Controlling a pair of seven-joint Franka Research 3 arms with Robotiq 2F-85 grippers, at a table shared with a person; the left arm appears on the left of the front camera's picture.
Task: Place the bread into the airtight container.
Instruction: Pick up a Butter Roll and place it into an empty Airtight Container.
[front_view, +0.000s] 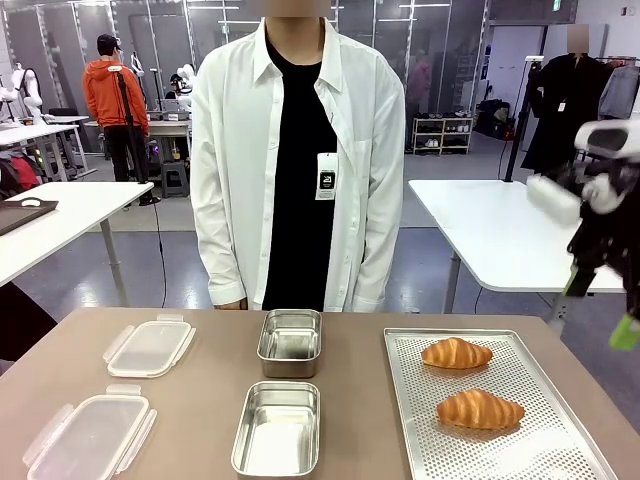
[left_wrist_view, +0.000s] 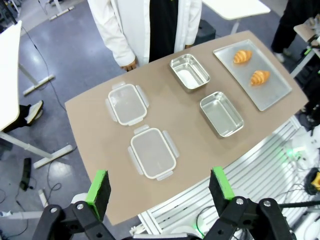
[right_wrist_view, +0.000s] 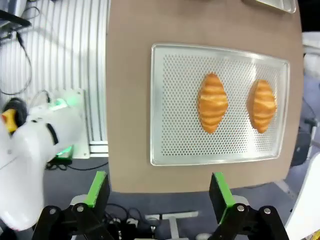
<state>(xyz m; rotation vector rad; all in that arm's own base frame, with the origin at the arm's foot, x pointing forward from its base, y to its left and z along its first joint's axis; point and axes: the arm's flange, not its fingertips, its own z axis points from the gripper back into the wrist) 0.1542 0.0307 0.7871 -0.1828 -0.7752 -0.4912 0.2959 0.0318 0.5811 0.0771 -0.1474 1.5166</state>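
Note:
Two golden croissants, the bread, lie on a perforated metal tray (front_view: 410, 420) at the table's right: one farther back (front_view: 456, 352), one nearer (front_view: 480, 409). Two empty steel containers stand in the middle, one behind (front_view: 290, 342) the other (front_view: 277, 428). My right gripper (right_wrist_view: 159, 189) hangs open high over the tray's outer edge, with both croissants (right_wrist_view: 213, 102) (right_wrist_view: 262, 105) below it. From the front it shows at the right edge (front_view: 598, 310). My left gripper (left_wrist_view: 159, 186) is open, far above the table's left side.
Two clear plastic lids (front_view: 150, 347) (front_view: 88, 436) lie at the table's left. A person in a white shirt stands at the far edge, one hand (front_view: 232, 303) near the table. The tray's near right corner lies short of the table's edge.

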